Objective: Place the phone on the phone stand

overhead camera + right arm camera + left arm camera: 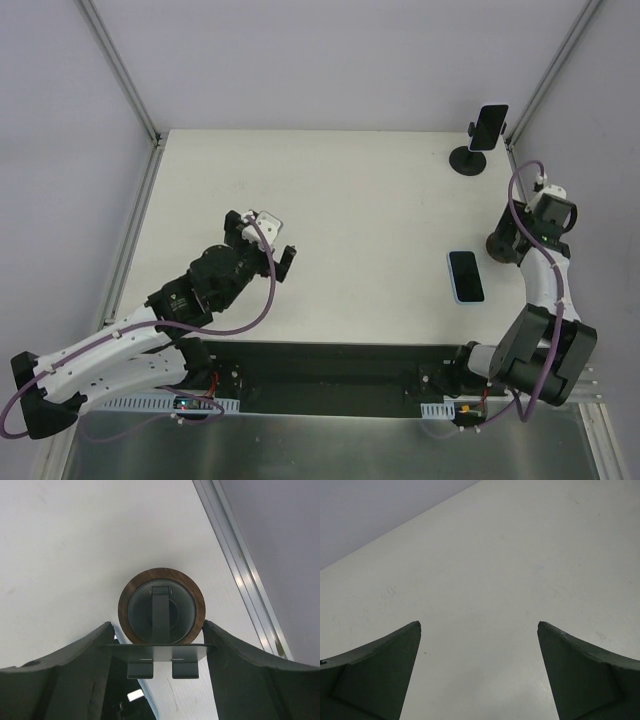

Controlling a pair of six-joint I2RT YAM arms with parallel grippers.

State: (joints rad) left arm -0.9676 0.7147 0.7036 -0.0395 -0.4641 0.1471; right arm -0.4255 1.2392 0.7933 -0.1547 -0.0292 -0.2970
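Observation:
The phone [465, 276], black screen in a light blue case, lies flat on the white table just left of my right arm. The phone stand [161, 607] has a round disc base with a wood-coloured rim and a thin grey back plate [160, 652]. My right gripper [157, 625] is shut on the plate's two side edges, with the base off the table. In the top view the right gripper [498, 245] hides most of the stand, right of the phone. My left gripper [283, 262] is open and empty over bare table, as the left wrist view [479, 625] also shows.
A second black holder with a round base [470, 160] and a clamp head holding a phone-like slab [489, 127] stands at the back right corner. Aluminium frame rails [120, 70] border the table; one rail [240, 565] runs close beside the stand.

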